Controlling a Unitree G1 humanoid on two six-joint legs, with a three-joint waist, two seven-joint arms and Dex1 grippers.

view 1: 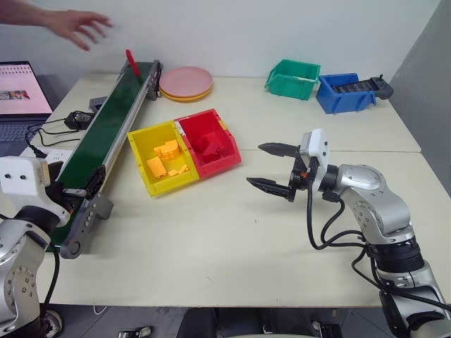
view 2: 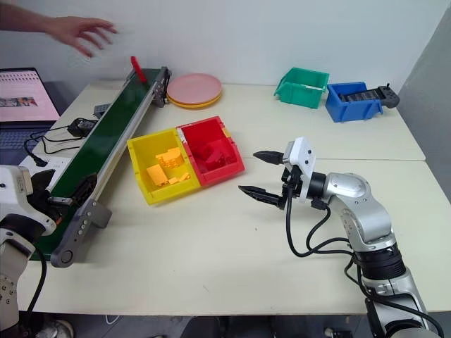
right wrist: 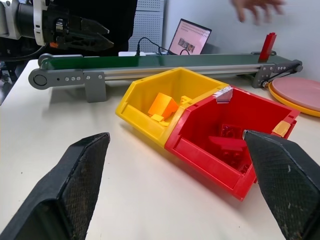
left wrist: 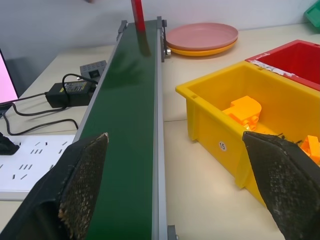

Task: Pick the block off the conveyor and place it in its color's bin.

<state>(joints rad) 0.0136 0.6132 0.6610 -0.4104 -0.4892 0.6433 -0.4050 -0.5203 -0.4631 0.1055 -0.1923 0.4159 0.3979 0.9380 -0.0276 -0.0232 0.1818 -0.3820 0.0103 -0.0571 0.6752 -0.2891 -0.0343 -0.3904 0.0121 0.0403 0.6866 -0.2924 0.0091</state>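
The red block (view 1: 131, 62) stands upright on the far end of the dark green conveyor (view 1: 106, 130). My left gripper (left wrist: 182, 190) hovers open over the belt's near end, pointing along it, with nothing between its fingers. The red bin (view 1: 208, 143) sits beside the belt, joined to a yellow bin (view 1: 161, 165), and holds several red blocks. To the right of the red bin, my right gripper (view 1: 255, 165) is open and empty above the table, pointing toward the bin. A person's hand (view 1: 77, 24) hangs in the air above the conveyor's far end.
Pink and yellow plates (view 1: 186, 83) are stacked to the right of the conveyor's far end. A green bin (view 1: 292, 77) and a blue bin (view 1: 344, 91) stand at the back right. A laptop (view 1: 21, 95), a power adapter (view 1: 79, 120) and a power strip (left wrist: 30, 167) lie left of the belt.
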